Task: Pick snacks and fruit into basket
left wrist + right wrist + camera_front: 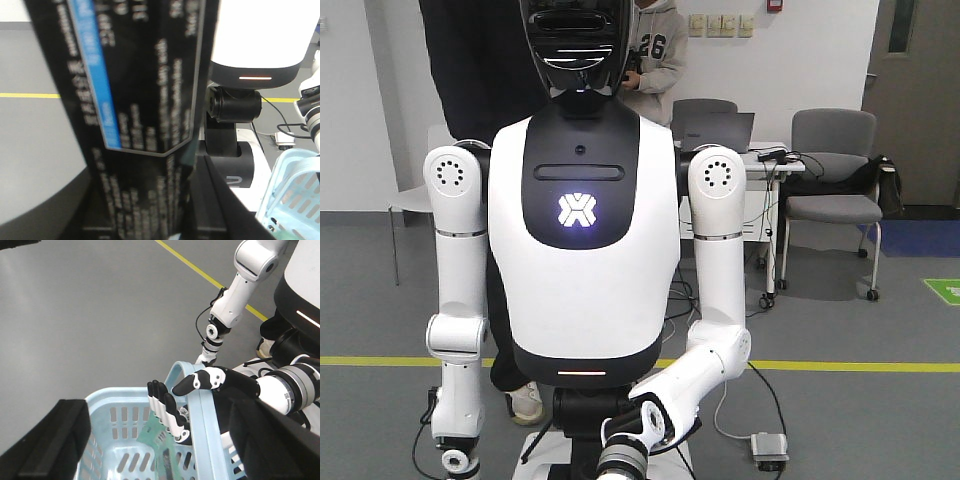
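Left hand (150, 217) pinches a black printed plastic pouch with a blue stripe (140, 90); I see my right hand (160, 440) spread wide above the pale blue slotted plastic basket (120, 391).

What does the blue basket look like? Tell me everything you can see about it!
The basket is light blue and plastic-looking, with rows of slots in its walls and a smooth rim. Its handle stands up in an arch. A black-and-white robot hand curls its fingers around the handle, thumb on the other side. Inside lie a mint-green thing and a dark thing, both too hidden to name. Gray floor shows behind it.
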Tool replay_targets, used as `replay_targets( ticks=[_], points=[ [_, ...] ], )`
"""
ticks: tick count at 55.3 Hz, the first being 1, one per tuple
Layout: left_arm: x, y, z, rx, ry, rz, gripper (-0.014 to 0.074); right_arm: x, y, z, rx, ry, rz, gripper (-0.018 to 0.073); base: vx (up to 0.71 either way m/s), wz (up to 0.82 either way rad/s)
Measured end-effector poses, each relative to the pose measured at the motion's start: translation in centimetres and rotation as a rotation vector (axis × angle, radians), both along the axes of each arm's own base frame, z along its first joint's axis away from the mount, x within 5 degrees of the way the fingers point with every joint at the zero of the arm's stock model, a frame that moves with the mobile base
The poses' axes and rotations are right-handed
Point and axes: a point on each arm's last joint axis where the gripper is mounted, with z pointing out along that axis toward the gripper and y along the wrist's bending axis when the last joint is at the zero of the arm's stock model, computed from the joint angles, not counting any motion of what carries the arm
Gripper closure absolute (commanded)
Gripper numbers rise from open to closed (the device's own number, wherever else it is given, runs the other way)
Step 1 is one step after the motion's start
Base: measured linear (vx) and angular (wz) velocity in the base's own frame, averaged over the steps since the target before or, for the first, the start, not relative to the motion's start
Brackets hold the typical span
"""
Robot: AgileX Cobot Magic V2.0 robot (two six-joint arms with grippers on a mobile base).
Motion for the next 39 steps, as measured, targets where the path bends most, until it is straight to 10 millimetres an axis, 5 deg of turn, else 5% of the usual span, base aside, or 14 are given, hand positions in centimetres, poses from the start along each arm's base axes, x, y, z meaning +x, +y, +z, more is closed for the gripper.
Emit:
replay_targets(
  ticks=[12,25,39],
  points=[
    [0.0,0.0,0.0,0.000,0.000,0.000,0.0595,-0.1,-1.7,2.3,0.121,-0.002,-0.076,0.0003,0.00,0.00],
    [0.0,0.0,0.0,0.004,-0.004,-0.002,0.0595,1.2,-8.7,4.0,0.243,-0.022,-0.369,0.0003,0.00,0.00],
    [0.1,-0.1,0.4,0.032,-0.048,-0.018,0.0595,-2.2,-14.5,3.8,0.247,-0.050,-0.533,0.0003,0.00,0.00]
  ],
)
